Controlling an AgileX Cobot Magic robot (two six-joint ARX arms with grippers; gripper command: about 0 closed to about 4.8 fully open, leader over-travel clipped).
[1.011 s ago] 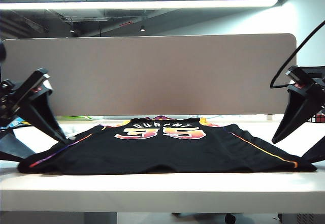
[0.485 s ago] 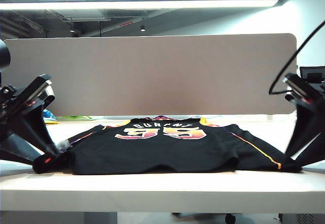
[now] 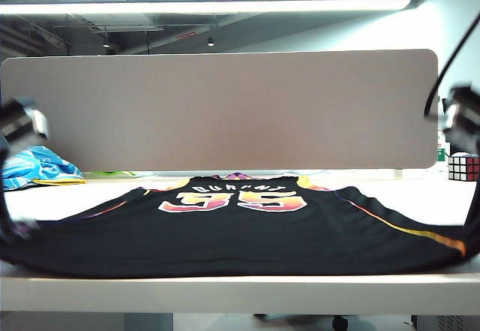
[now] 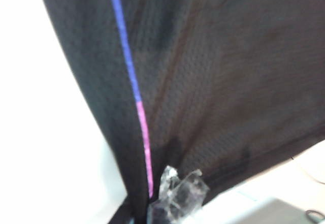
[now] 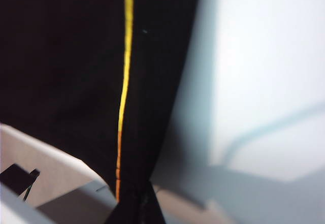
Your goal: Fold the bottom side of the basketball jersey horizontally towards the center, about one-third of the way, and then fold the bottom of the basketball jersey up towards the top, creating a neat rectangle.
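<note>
Left gripper and right gripper are clamped on the basketball jersey hem corners, at nine and three o'clock of the table

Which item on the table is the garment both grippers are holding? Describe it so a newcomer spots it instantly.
On the white table in front of the grey divider panel, the basketball jersey spans nearly the full width, its near corners pinched by the left gripper and right gripper. It is black with a sunburst-coloured 35, unlike the light blue cloth at far left.
</note>
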